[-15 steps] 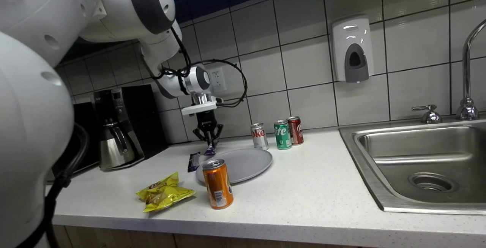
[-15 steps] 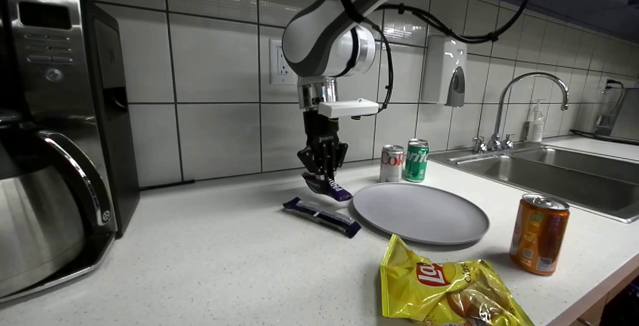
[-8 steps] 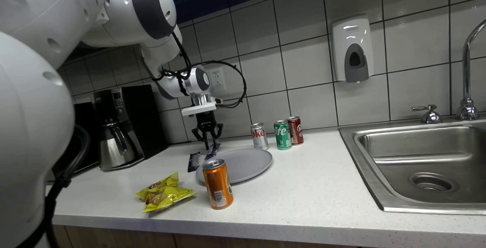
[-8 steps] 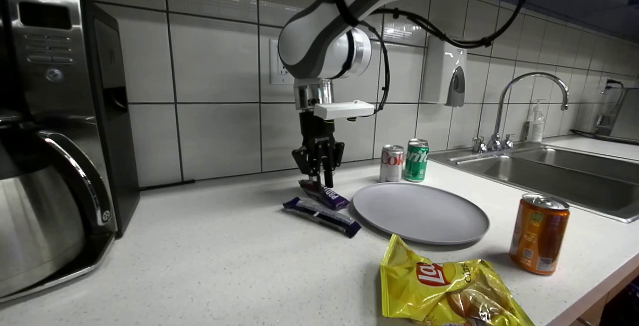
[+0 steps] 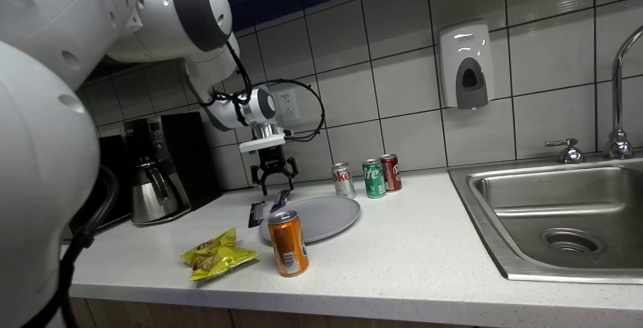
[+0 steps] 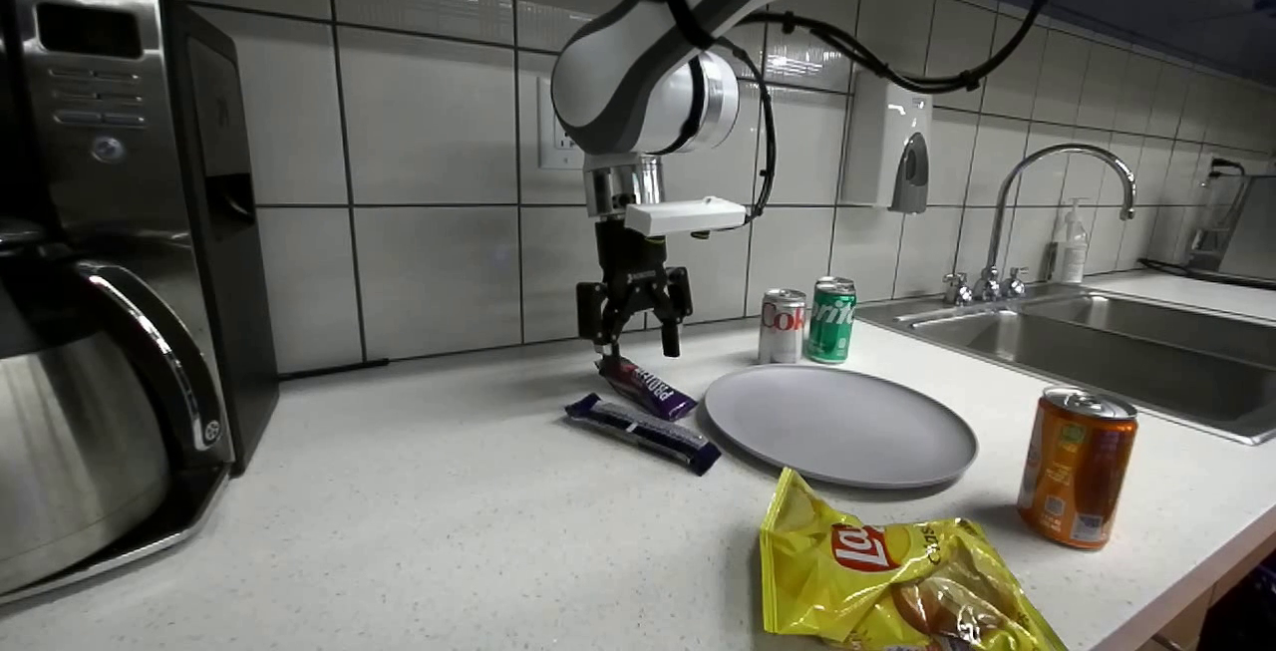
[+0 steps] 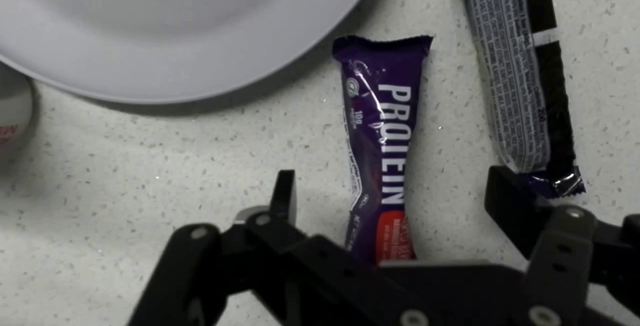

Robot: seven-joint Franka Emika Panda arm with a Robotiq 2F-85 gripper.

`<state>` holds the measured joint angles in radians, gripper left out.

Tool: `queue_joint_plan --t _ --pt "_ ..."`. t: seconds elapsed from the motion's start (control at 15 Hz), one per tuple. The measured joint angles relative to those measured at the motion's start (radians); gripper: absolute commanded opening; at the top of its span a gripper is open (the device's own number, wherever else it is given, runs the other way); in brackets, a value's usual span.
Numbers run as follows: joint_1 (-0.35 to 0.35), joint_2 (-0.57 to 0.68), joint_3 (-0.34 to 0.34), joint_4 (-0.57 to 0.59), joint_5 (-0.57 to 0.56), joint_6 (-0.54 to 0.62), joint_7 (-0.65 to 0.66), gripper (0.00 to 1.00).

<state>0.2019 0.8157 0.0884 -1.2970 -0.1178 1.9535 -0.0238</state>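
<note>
Spread end effector over a purple protein bar on the tabletop.
The jaws stand wide apart, and in the wrist view they flank the bar, which lies with its PROTEIN lettering up, just beside a gray plate; whether either jaw touches it cannot be told. A second bar, small print upward, lies near the first. In both exterior views a yellow Lay's bag and an upright orange can are near the plate, while a silver Coke can and a green Sprite can stand by the tiled wall. A dark red can shows just beside the green one in an exterior view. A steel sink is set into the tabletop, well apart from a coffee maker.
</note>
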Motion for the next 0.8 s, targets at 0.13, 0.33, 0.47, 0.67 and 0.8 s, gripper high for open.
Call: queue_joint_plan --t 0.13,0.33,0.47,0.67,0.8 --pt "0.0 -0.005 -0.007 -0.001 -0.001 -0.003 0.0 1.0" --pt "0.0 -0.021 -0.019 -0.011 -0.002 -0.004 0.0 1.0" --pt "-0.001 -0.039 -0.026 -0.026 -0.002 -0.004 0.0 1.0" --pt "-0.002 -0.076 -0.031 -0.061 -0.002 -0.005 0.0 1.0" --pt "-0.005 -0.1 -0.034 -0.089 -0.002 -0.004 0.0 1.0"
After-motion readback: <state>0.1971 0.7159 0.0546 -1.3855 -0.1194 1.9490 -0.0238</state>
